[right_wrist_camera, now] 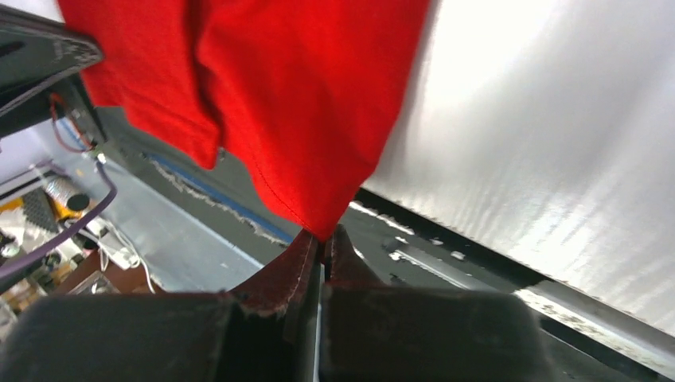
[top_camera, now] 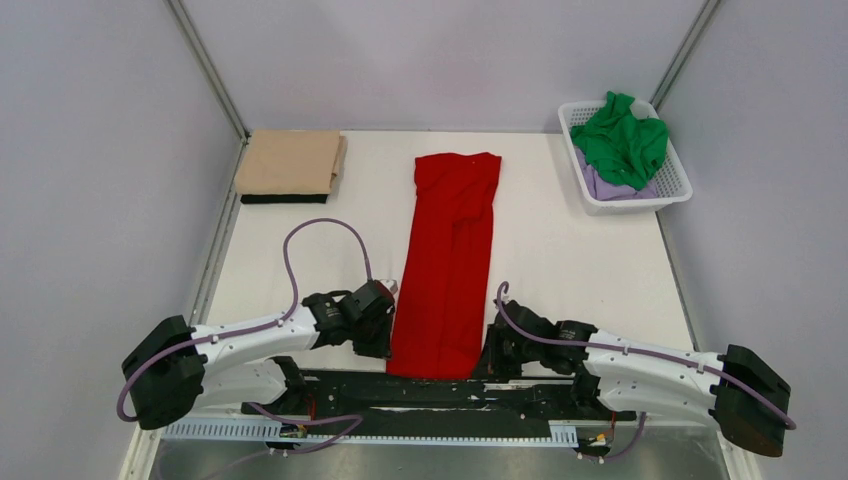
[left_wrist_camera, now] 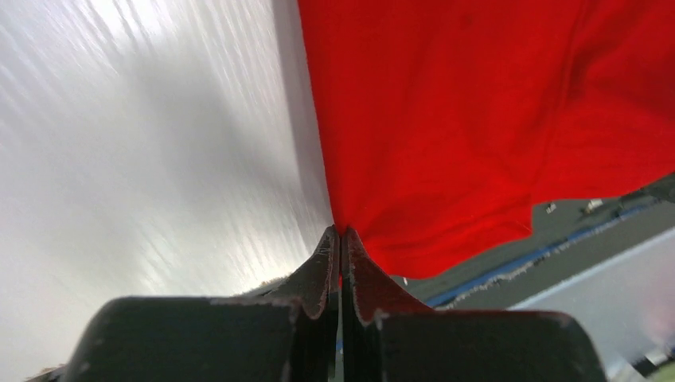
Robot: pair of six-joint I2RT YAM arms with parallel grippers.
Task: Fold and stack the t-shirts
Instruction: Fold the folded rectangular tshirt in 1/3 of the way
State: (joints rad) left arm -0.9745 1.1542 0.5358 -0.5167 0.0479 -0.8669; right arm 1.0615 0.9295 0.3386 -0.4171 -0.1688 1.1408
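L gripper [left_wrist_camera: 341, 232]: jaws pressed together, pinching near-L hem corner of the red t-shirt [top_camera: 450, 250]. Cloth bunches to a point right at the tips. R gripper [right_wrist_camera: 322, 232]: same, jaws closed on near-R hem corner, cloth drawn into a peak. Fingers dark, edges scuffed pale.

Red t-shirt: folded lengthwise into a long narrow strip. Long axis runs near-to-far down mid table [top_camera: 580, 260], far end leaning slightly R. Collar end far, hem end near, btwn the two grippers at the near edge. Soft matte knit w/ shallow lengthwise creases. Hem sags loose btwn the pinch points.

Table: white, smooth, faint sheen. Bare surface both sides of the strip.

Far-L corner: tan-beige shirt [top_camera: 290, 162], folded to a flat rectangle, sits on a dark folded layer [top_camera: 285, 199].

Far-R corner: white lattice basket [top_camera: 672, 192], green shirt [top_camera: 622, 140] crumpled on top of lilac shirt [top_camera: 603, 185]. Both corners well apart from the strip.
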